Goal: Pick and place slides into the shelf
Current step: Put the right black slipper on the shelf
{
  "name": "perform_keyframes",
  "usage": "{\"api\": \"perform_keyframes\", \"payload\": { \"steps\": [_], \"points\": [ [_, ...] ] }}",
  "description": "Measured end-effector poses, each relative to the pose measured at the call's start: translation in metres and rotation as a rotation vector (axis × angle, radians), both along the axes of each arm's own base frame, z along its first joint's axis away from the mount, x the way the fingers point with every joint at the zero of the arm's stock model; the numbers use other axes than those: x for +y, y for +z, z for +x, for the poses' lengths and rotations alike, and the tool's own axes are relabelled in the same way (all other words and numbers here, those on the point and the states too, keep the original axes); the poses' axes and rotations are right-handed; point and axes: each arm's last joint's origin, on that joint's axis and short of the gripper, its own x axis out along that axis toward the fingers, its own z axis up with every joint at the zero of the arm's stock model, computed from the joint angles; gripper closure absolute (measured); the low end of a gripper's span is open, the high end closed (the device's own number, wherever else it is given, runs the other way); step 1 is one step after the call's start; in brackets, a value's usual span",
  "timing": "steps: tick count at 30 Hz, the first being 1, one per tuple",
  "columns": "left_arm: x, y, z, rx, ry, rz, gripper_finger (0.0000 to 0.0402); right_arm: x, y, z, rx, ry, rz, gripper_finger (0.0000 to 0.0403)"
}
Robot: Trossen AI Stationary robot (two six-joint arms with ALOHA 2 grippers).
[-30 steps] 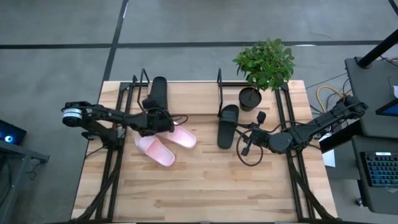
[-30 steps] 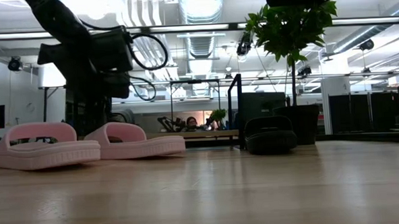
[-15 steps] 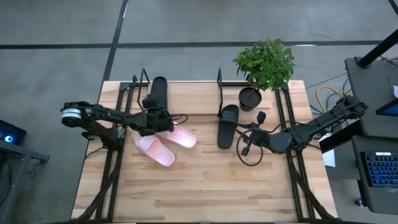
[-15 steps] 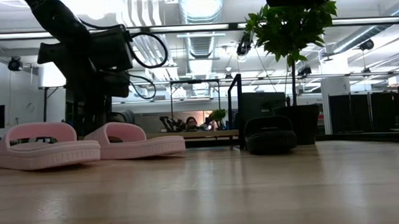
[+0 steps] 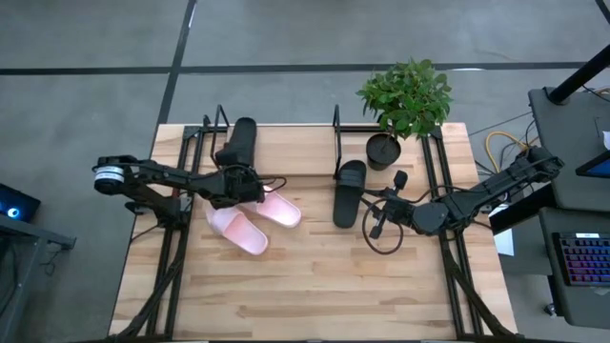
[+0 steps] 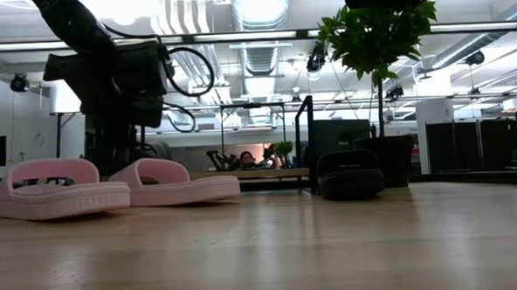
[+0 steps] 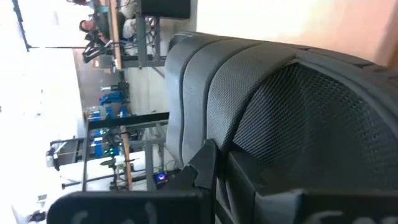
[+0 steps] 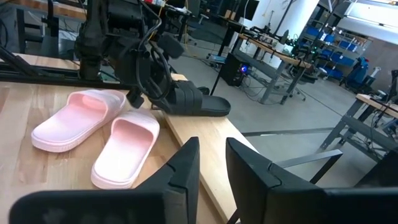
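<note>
L claw (image 5: 240, 178) sits upper-left of centre in the high view, clamped shut on the strap end of a black slide (image 5: 239, 143). L wrist view is filled w/ that slide's mesh strap (image 7: 292, 118), fingers closed on it. That slide lies lengthwise along the shelf's (image 5: 335, 143) left end, heel toward the counter's far edge, top of frame.

R claw (image 5: 379, 213) is right of centre, hanging just right of the 2nd black slide (image 5: 348, 192). Fingers (image 8: 186, 163) stand at a narrow gap w/ nothing between them. Not touching the slide as far as I can tell.

Pink pair (image 5: 255, 218): two slides side by side, angled, just below the L claw in the high view. The near one is touching or nearly touching the L arm's wrist; can't tell which. In the low view they sit lower left, flat on the counter (image 5: 315, 295).

Potted plant (image 5: 405, 100) is at the upper right, by the shelf's right end, close above the R claw.

Room: lower half of the counter is bare wood w/ wide clearance to the near edge. Black arm frames run along both side edges. Middle strip btw the pink pair and the 2nd black slide is open. Far edge is crowded w/ shelf rods, plant pot and the gripped slide.
</note>
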Motion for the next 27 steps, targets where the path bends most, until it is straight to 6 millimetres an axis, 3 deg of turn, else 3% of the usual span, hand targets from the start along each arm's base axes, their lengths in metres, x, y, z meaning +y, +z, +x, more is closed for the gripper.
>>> {"api": "perform_keyframes", "payload": {
  "steps": [17, 27],
  "points": [
    [-0.002, -0.0009, -0.0074, -0.02, 0.047, -0.066, 0.0399, 0.0001, 0.0, 0.0, 0.0, 0.0, 0.0, 0.0333],
    [-0.0026, 0.0052, -0.0062, -0.056, 0.038, -0.124, 0.0349, 0.0001, 0.0, 0.0, -0.001, 0.0, 0.001, 0.0326]
  ]
}}
